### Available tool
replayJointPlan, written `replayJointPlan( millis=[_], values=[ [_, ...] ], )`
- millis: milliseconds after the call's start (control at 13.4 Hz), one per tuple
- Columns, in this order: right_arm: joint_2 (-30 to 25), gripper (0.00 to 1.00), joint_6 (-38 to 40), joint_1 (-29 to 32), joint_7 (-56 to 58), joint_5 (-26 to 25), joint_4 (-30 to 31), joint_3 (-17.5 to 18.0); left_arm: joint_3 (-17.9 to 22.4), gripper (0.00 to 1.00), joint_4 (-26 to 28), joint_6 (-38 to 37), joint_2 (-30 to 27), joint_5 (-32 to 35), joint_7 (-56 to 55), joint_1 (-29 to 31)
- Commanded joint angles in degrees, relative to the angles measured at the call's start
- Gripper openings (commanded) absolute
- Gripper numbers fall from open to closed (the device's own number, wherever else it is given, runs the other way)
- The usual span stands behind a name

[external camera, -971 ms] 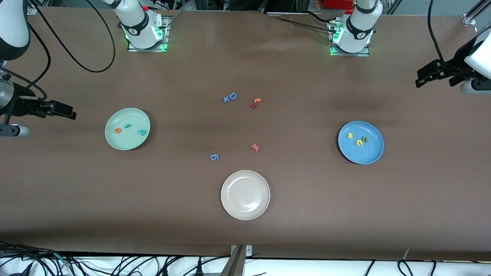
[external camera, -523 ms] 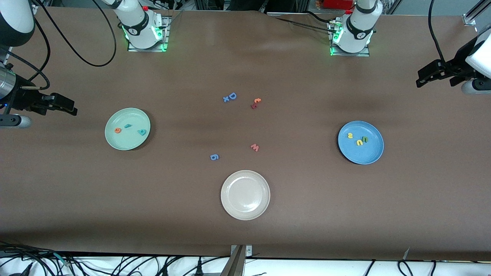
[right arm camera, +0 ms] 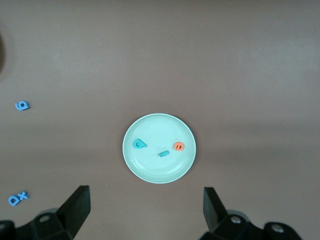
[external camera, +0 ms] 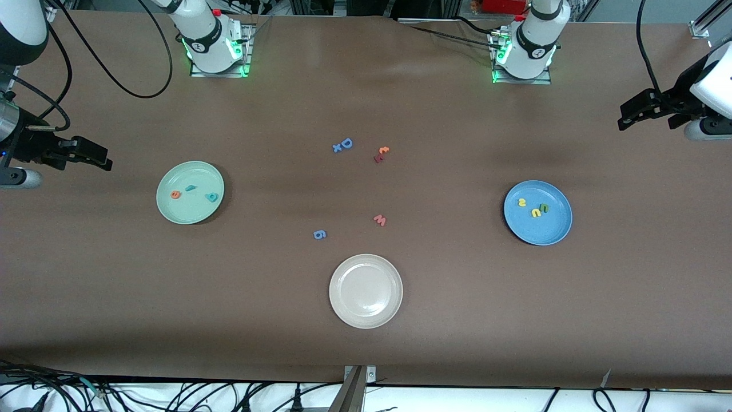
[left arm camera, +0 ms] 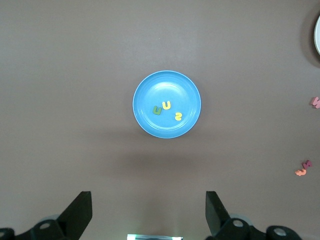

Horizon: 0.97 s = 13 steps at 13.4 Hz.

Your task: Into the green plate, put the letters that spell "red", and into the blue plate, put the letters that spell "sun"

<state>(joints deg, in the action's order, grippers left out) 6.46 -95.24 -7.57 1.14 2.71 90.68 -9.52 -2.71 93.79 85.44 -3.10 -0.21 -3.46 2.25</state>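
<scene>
The green plate [external camera: 191, 210] lies toward the right arm's end of the table and holds an orange "e" [external camera: 175, 194], a teal "r" [external camera: 190, 187] and a teal "d" [external camera: 211, 197]. The blue plate [external camera: 540, 232] lies toward the left arm's end and holds a yellow "s" [external camera: 521, 202], a yellow "u" [external camera: 536, 213] and a green "n" [external camera: 544, 208]. My right gripper [external camera: 106, 162] hangs open and empty over bare table beside the green plate [right arm camera: 159, 172]. My left gripper [external camera: 626, 117] hangs open and empty over bare table beside the blue plate [left arm camera: 167, 127].
A beige-white plate [external camera: 366, 312] sits nearest the front camera at mid-table. Loose letters lie between the plates: a blue "D" with an "x" [external camera: 343, 145], an orange and maroon pair [external camera: 381, 153], a pinkish "w" [external camera: 380, 220] and a blue "g" [external camera: 319, 234].
My right gripper has drifted a little toward the robots' side of the table, away from the green plate. The left gripper has barely shifted. Plates and letters have not moved.
</scene>
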Motion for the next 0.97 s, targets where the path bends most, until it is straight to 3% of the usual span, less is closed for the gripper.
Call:
replayJointPlan(
  millis=[0,896],
  values=[
    [-0.7,1.0,0.0,0.0,0.2,-0.3,-0.2,0.0,0.1,1.0,-0.5,0.2,0.3,-1.4,0.9,0.3],
    [-0.8,1.0,2.4,0.0,-5.4,-0.2,-1.1,-0.1,0.2,1.0,-0.5,0.2,0.7,-1.4,1.1,0.5]
  ],
)
